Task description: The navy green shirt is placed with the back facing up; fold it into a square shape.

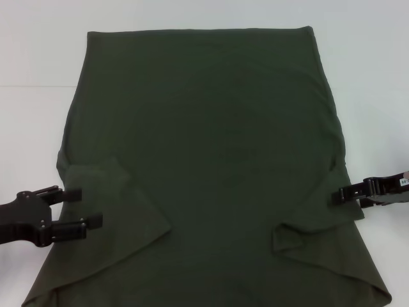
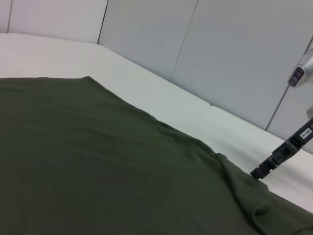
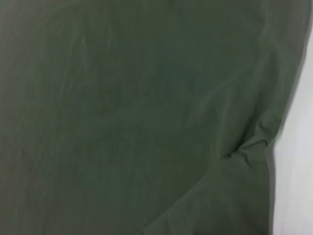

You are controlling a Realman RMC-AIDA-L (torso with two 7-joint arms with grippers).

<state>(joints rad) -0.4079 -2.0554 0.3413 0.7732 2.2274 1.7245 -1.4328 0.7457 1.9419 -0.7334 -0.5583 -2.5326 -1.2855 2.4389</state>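
Left gripper (image 1: pixel 78 207) sits at the near left edge of the shirt (image 1: pixel 204 147), its two black fingers (image 1: pixel 71 194) spread apart and pointing inward, both tips over the cloth of the folded-in left sleeve with nothing pinched between them. Right gripper (image 1: pixel 339 195) is at the shirt's right edge, about level with the left one, its tip touching the cloth where a crease runs in from the side; whether its fingers are spread or pressed together cannot be told from the head view. In the left wrist view the right gripper (image 2: pixel 266 166) appears across the cloth, its dark tip meeting the bunched edge of the shirt (image 2: pixel 112 161). The right wrist view is filled almost wholly by the shirt (image 3: pixel 137 117), with a small pucker near its edge and a strip of table (image 3: pixel 298 186) beside it. The shirt lies flat on the white table (image 1: pixel 38 57), plain side up, both sleeves turned inward onto the body near the robot, forming two angled flaps. Its long sides run away from the robot and narrow toward a straight far edge. Beyond the table, pale wall panels (image 2: pixel 220 49) stand upright.
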